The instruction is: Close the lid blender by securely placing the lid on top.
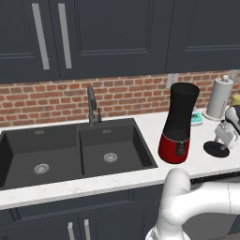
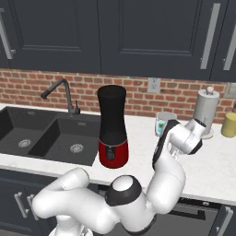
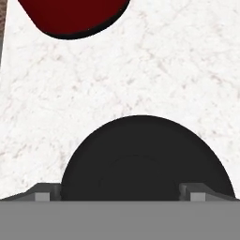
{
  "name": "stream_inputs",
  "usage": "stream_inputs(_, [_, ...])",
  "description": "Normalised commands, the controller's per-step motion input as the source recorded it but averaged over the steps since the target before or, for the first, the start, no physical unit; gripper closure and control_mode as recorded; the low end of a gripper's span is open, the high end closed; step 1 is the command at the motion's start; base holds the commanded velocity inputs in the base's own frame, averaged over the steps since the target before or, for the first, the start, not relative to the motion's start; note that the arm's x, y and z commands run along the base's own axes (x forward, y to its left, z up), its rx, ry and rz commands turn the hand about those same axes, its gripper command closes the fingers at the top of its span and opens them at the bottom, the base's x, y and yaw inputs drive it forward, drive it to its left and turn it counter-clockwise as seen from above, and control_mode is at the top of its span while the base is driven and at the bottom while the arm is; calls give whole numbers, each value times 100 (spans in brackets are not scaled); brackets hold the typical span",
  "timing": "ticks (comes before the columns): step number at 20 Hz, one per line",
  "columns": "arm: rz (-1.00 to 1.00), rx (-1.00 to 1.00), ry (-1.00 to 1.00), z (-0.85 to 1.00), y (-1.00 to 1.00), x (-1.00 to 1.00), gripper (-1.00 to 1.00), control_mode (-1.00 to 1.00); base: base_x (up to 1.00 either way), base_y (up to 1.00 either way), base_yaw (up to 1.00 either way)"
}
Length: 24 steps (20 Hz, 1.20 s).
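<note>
— So, where does the blender (image 1: pixel 178 123) stand?

— Upright on the white marbled tabletop (image 1: pixel 150 123), just to the right of the dark double sink (image 1: pixel 75 152). It sits between the tabletop's front edge and the brick back wall, nearer the front. Its black jar widens a little toward the top, and its glossy red base carries a dark knob on the front. The jar's top has no cover on it.

— And the lid (image 1: pixel 216 149)?

— Flat on the tabletop, to the right of the blender and apart from it, toward the front edge. In the left base view it is a black disc under the white wrist. In the hand view it is the big dark round shape low in the frame, with the red base at the top.

— What is the hand (image 1: pixel 226 136) doing?

— It hangs right over the lid, pointing down at it. In the hand view one finger tip is at the disc's left edge and the other over the disc, wide apart, so the hand is spread and grips nothing. Whether the tips touch the lid I cannot tell.

— Anything else nearby?

— A paper towel roll (image 1: pixel 220 98) stands upright near the back wall, behind the hand. A small teal-and-white item (image 1: pixel 196 118) lies between the roll and the blender, too small to identify. A dark faucet (image 1: pixel 92 105) rises behind the sink.
</note>
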Motion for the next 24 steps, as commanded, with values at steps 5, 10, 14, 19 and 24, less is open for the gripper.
stream_inputs(5, [0, -6, -2, -9, 1, 0, -100, -100, 0, 0, 0])
stream_inputs(10, [0, -10, -6, -12, 0, 0, -100, -100, 0, 0, 0])
stream_inputs(14, [0, 0, 0, 0, 0, 0, -100, -100, 0, 0, 0])
stream_inputs(19, [0, -3, -1, -4, 7, -4, -100, -100, 0, 0, 0])
stream_inputs(24, [0, 0, -1, 0, 9, 0, -100, -100, 0, 0, 0])
